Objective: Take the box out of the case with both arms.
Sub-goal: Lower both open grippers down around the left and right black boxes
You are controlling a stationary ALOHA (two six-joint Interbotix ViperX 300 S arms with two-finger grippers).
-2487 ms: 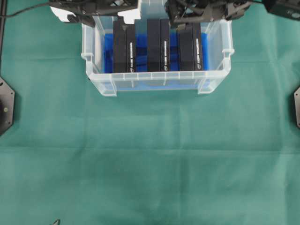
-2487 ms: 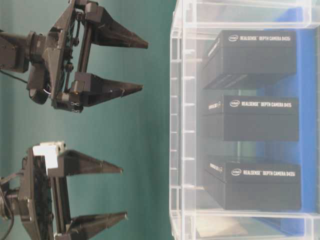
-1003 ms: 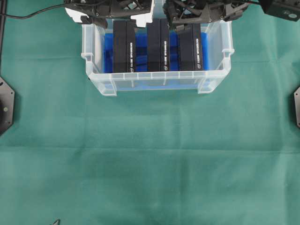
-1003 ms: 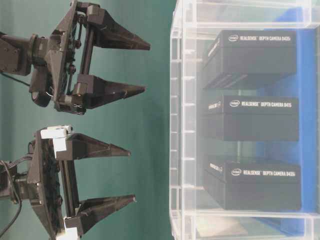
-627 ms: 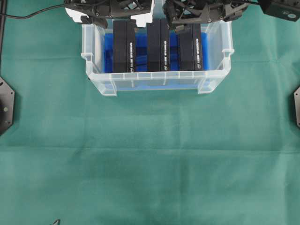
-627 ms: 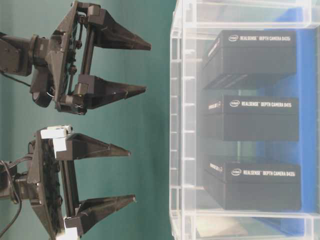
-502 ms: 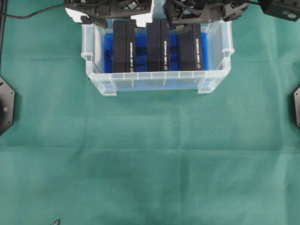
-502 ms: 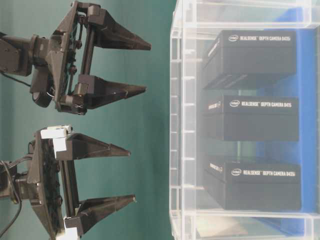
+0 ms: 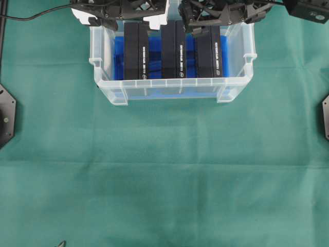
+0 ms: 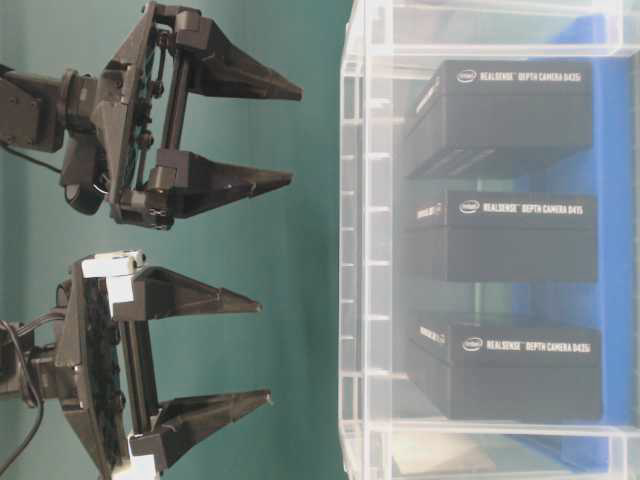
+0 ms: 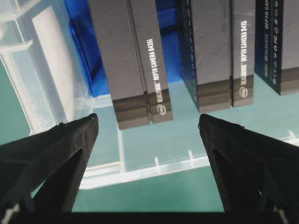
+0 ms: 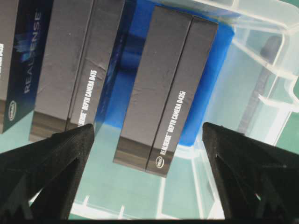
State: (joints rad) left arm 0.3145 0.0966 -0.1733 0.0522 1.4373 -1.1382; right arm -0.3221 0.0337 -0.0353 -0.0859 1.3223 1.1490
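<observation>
The case [image 9: 169,85] is a clear plastic bin with a blue sheet on its bottom. Three black boxes stand side by side in it: left [image 9: 136,49], middle [image 9: 174,49] and right [image 9: 208,51]. My left gripper [image 9: 131,21], with white parts, hangs open above the far end of the left box [image 11: 135,60], touching nothing. In the left wrist view the left gripper [image 11: 147,119] has only air between its fingers. My right gripper [image 12: 148,128] is open above the right box [image 12: 168,88]. At table level both the left gripper [image 10: 262,350] and the right gripper [image 10: 295,137] stay clear of the case [image 10: 365,250].
Green cloth [image 9: 164,180] covers the table in front of the case. Black fixtures sit at the left edge [image 9: 6,116] and the right edge [image 9: 325,118]. The case's ribbed front wall [image 11: 140,170] shows under the left gripper.
Since the earliest frames my left gripper has shifted right over the left box and closer to the case. Over the last second neither arm has visibly moved.
</observation>
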